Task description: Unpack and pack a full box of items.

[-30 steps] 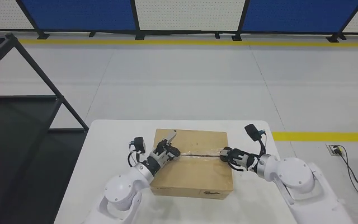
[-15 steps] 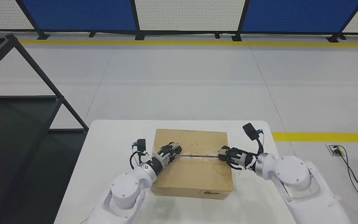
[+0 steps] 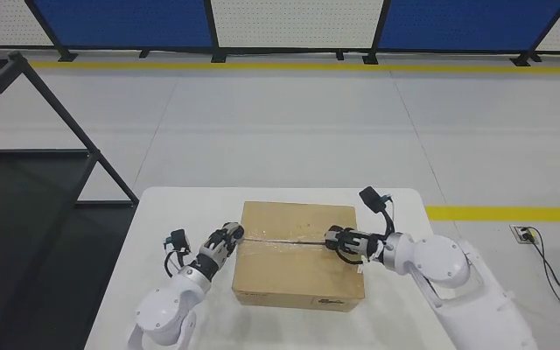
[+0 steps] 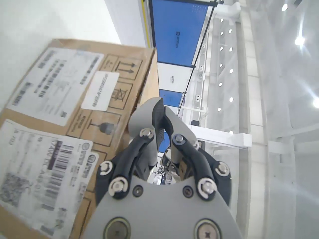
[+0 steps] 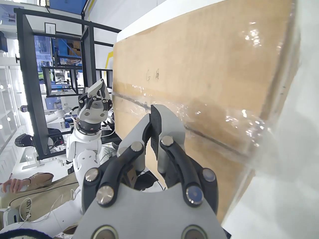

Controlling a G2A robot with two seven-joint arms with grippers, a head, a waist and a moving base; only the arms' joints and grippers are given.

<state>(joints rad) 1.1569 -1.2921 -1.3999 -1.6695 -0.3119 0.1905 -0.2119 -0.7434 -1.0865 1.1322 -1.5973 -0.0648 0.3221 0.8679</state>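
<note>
A closed brown cardboard box sits in the middle of the white table, its top seam covered with clear tape. My left gripper is shut and empty at the box's left end, level with the seam; its wrist view shows the gripper beside the labelled side of the box. My right gripper is shut over the seam, right of the middle of the top. In its wrist view the shut fingertips hover over the crinkled tape on the box.
A black metal rack stands on the floor left of the table. Bare table surface lies on both sides of the box and behind it. The box's back edge is close to the table's far edge.
My left gripper drew back leftward off the box top to its left end. My right gripper slid leftward along the taped seam toward the middle.
</note>
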